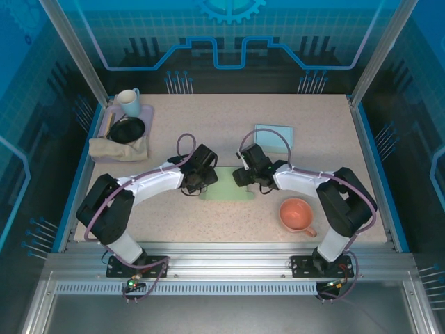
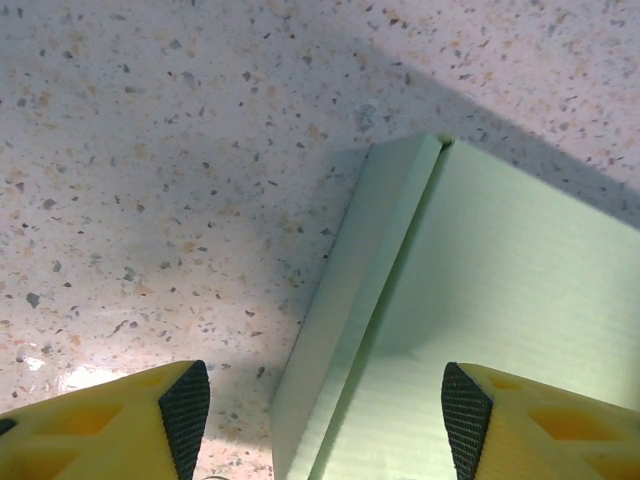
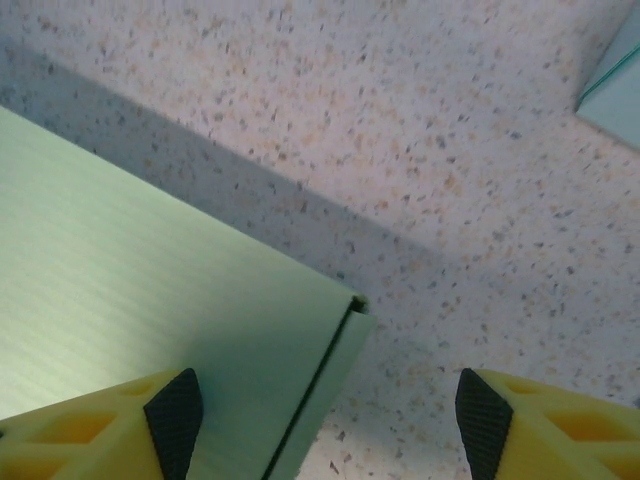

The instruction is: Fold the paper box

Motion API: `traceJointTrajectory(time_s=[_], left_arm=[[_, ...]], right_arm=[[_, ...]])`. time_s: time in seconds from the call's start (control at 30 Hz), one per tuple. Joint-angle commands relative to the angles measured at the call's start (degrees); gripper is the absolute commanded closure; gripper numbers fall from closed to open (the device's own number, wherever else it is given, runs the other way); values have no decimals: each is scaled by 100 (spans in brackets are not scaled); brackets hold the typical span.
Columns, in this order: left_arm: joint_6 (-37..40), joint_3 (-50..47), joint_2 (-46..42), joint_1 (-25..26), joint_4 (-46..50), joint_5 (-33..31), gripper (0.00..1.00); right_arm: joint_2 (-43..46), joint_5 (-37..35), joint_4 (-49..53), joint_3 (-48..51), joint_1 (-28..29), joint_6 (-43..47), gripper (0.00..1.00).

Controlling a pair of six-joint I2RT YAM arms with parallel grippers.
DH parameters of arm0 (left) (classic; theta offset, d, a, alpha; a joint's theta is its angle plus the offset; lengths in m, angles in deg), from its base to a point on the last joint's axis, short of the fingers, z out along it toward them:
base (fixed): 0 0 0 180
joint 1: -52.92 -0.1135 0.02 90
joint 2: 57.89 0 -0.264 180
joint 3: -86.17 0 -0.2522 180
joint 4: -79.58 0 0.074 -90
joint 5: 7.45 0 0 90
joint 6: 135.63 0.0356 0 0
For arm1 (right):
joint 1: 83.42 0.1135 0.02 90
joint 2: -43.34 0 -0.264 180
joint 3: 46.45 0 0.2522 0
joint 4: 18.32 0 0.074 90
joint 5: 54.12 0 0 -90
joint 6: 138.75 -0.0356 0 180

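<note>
A pale green paper box (image 1: pixel 226 185) lies flat on the speckled table, mid-table between the two arms. My left gripper (image 1: pixel 197 182) hangs over its left end. In the left wrist view the box (image 2: pixel 490 320) shows a narrow side flap, and my left gripper (image 2: pixel 325 412) stands open, straddling that flap edge without touching it. My right gripper (image 1: pixel 248 179) is over the box's right end. In the right wrist view the box (image 3: pixel 150 280) shows its corner and thin side flap, with my right gripper (image 3: pixel 329 420) open astride that edge.
A salmon cup (image 1: pixel 297 214) stands near the right arm. A pale blue box lies behind the right gripper, its corner (image 3: pixel 615 90) showing in the right wrist view. At far left sit a white mug (image 1: pixel 128 102), a black bowl (image 1: pixel 127 129) and a beige cloth (image 1: pixel 118 148).
</note>
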Motion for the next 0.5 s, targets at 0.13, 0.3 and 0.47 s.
traceJointTrajectory(time_s=[0.13, 0.3, 0.47], left_arm=[[205, -256, 85, -412, -268, 6, 34], [320, -214, 27, -604, -350, -8, 34], [335, -184, -138, -653, -215, 178, 32]], right_arm=[[-273, -384, 73, -2, 49, -616, 28], [-439, -45, -93, -111, 66, -1004, 29], [-486, 165, -364, -86, 67, -1356, 35]])
